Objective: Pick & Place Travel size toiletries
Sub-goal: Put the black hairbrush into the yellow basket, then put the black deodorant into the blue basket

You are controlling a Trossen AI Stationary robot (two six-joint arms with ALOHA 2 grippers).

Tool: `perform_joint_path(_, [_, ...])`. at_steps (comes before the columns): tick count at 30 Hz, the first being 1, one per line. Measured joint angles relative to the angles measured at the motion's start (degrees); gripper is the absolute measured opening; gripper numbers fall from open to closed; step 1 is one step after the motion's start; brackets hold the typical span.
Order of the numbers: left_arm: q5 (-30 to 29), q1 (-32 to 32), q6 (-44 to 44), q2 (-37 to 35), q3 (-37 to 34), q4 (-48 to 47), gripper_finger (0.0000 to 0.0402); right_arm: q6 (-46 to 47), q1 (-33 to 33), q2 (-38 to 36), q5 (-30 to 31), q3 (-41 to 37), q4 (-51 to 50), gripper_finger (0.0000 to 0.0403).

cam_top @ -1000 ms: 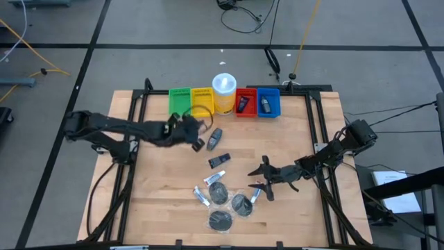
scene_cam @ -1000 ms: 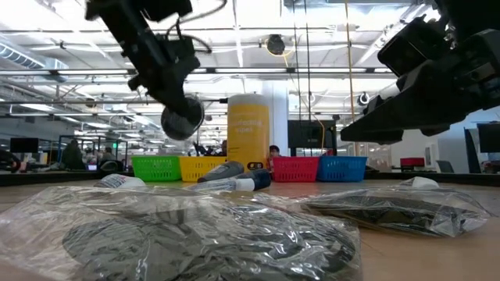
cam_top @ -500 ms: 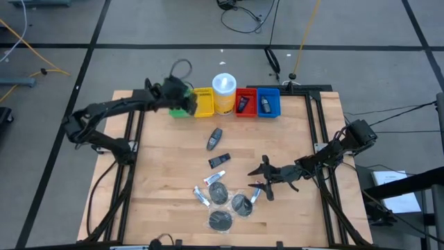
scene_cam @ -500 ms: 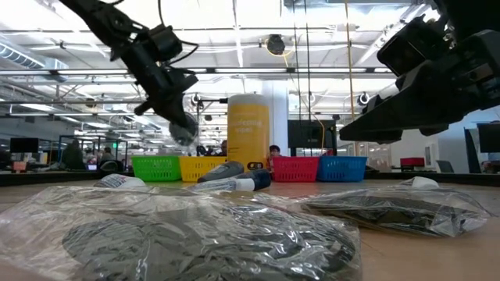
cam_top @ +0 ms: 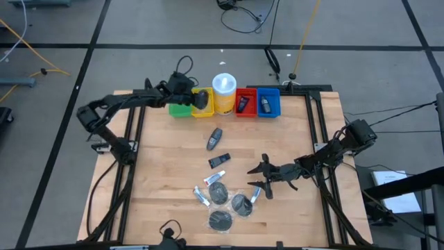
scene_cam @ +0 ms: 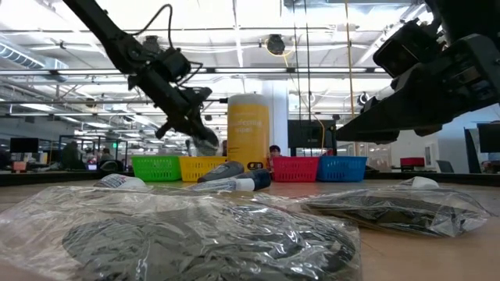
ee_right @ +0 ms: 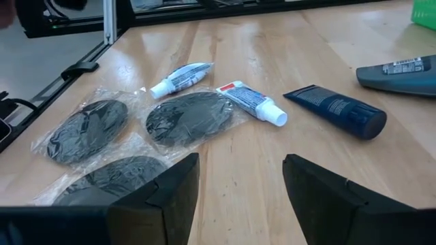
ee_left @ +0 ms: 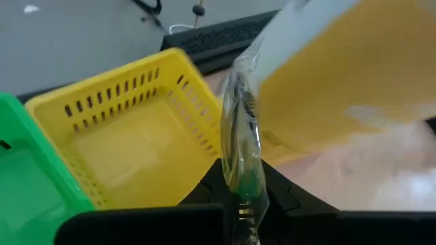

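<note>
I have a dark disc in a clear bag (ee_left: 242, 146) pinched in my left tool (cam_top: 199, 99), whose fingers are closed tight on the plastic. It hangs above the yellow bin (cam_top: 202, 104), right beside the white container with the yellow base (cam_top: 224, 92). In the low view that left tool (scene_cam: 205, 137) shows up against the ceiling lights, above the row of bins.

The rest of the toiletries lie on the tabletop (cam_top: 159, 173). Three bagged discs (cam_top: 230, 205) sit close together near the front edge, with little white tubes (cam_top: 202, 196) just beside them. A dark blue tube (cam_top: 218, 161) lies further up the tabletop, and a grey oblong bottle (cam_top: 214, 138) beyond it, toward the bins. The red bin (cam_top: 245, 103) and the blue bin (cam_top: 268, 103) each hold a small item. The green bin (cam_top: 180, 105) stands at the end of the row.

My right tool (cam_top: 260, 179) hovers near the discs, fingers parted and holding nothing. Its wrist view looks over the discs (ee_right: 188, 116), two white tubes (ee_right: 253, 102) and the blue tube (ee_right: 337, 109).
</note>
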Motion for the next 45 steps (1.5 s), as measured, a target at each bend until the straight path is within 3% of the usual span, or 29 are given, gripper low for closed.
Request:
perform_joint_path(4, [0.0,0.2,1.1,2.7,0.0,1.1,0.0039,0.1,0.0,0.0,0.0,0.0,0.0,0.0201])
perform_joint_path(12, [-0.5,1.0,4.3,3.8,0.0,2.7,0.0144,0.1,0.0,0.0,-0.2,0.0,0.0,0.0201])
perform_joint_path(18, [-0.6,2.9,5.1,-1.6,0.0,2.2,0.0197,0.1,0.0,0.0,-0.2,0.0,0.0,0.0201])
perform_joint_path(24, [-0.7,-0.5,10.4,-11.7,0.0,-2.8,0.0194,0.1,0.0,0.0,-0.2,0.0,0.0,0.0201])
perform_joint_path(29, [-3.9,-11.8,15.9,-19.0,0.0,-8.7,0.0168,-0.4,0.0,0.0,-0.1,0.0,0.0,0.0201])
perform_joint_path(35, [-18.5,-32.9,18.0,-21.2,-4.3,-7.6,0.0141,-1.4,0.0,0.0,-0.2,0.0,0.0,0.0201])
perform_joint_path(41, [-32.2,-52.4,14.9,-18.3,-12.1,5.3,0.0132,-1.4,0.0,0.0,-0.2,0.0,0.5,0.0201])
perform_joint_path(45, [-35.7,-60.5,13.7,-14.5,-17.1,17.1,0.0132,-1.4,0.0,0.0,-0.2,0.0,1.1,0.0201])
